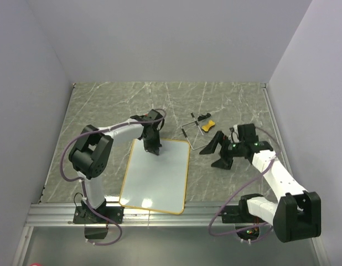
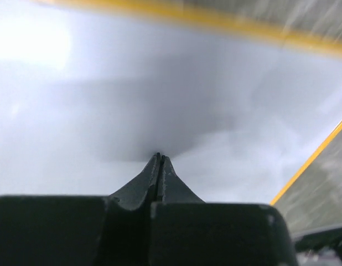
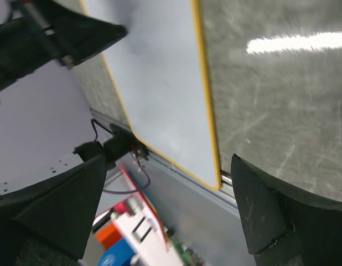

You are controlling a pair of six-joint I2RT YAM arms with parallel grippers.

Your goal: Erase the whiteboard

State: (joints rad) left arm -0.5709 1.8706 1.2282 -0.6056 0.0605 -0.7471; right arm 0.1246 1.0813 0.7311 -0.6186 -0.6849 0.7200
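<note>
Clean whiteboard [image 1: 157, 177] flat on table

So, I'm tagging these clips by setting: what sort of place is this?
Probably a robotics lab test cell: a left arm and right arm bolted to a marble-patterned table, closed in by plain grey walls.

One whiteboard [image 1: 157, 177], one yellow bone-shaped eraser [image 1: 209, 126], one silver wire stand [image 1: 194, 125] on one worktop [image 1: 104, 105] — and two hands, the left hand [image 1: 154, 150] and the right hand [image 1: 208, 158].

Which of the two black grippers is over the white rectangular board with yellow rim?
The left gripper: shut, its tips meet the yellow-rimmed whiteboard near its far edge. The right gripper, open, hangs over the grey marble table beside it.
</note>
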